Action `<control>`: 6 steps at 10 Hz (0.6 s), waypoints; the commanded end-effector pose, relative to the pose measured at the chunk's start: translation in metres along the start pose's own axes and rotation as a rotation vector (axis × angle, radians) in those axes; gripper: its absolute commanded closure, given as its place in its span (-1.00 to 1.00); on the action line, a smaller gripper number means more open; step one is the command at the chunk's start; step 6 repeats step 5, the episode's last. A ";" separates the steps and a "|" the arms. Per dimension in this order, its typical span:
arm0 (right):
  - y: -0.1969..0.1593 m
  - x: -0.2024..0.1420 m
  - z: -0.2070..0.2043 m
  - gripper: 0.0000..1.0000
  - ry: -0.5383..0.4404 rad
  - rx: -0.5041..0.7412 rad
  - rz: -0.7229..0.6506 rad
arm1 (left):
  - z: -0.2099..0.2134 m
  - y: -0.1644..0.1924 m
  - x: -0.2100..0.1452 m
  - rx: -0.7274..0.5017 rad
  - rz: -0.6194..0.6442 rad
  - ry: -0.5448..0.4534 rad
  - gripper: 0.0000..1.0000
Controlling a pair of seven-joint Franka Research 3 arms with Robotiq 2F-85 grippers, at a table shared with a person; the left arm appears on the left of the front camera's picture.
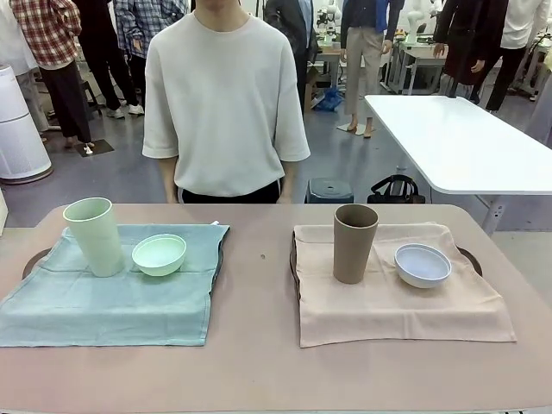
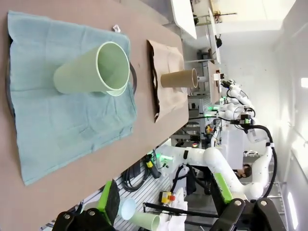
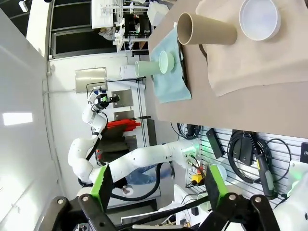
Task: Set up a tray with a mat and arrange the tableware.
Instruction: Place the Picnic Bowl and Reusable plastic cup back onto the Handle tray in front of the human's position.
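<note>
Matte tableware — pale green cup (image 1: pixel 95 235), tan cup (image 1: pixel 354 242) upright — left gripper (image 2: pixel 166 202) and right gripper (image 3: pixel 159 190) released.

Left gripper (image 2: pixel 163 204): black frame, green pads, round screws at knuckles. Right gripper (image 3: pixel 156 190): same build. Person (image 1: pixel 224 95): pale grey short-sleeved top, dark trousers.

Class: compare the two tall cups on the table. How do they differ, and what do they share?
The pale green plastic cup stands on the teal cloth mat; the tan-brown plastic cup stands on the beige cloth mat. The green one stands straight; so does the brown. Both are tall, handleless and open-topped.
</note>
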State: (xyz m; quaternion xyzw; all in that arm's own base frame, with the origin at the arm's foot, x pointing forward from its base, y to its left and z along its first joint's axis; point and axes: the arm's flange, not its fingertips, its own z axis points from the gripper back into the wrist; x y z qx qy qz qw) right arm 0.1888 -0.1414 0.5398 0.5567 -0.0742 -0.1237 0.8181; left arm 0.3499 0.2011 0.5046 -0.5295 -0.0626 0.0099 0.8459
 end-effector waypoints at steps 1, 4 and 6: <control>-0.001 0.000 0.001 -1.00 0.010 0.009 0.015 | 0.002 -0.001 0.000 -0.020 -0.009 -0.001 -1.00; -0.001 0.000 0.001 -1.00 0.010 0.009 0.015 | 0.002 -0.001 0.000 -0.020 -0.009 -0.001 -1.00; -0.001 0.000 0.001 -1.00 0.010 0.009 0.015 | 0.002 -0.001 0.000 -0.020 -0.009 -0.001 -1.00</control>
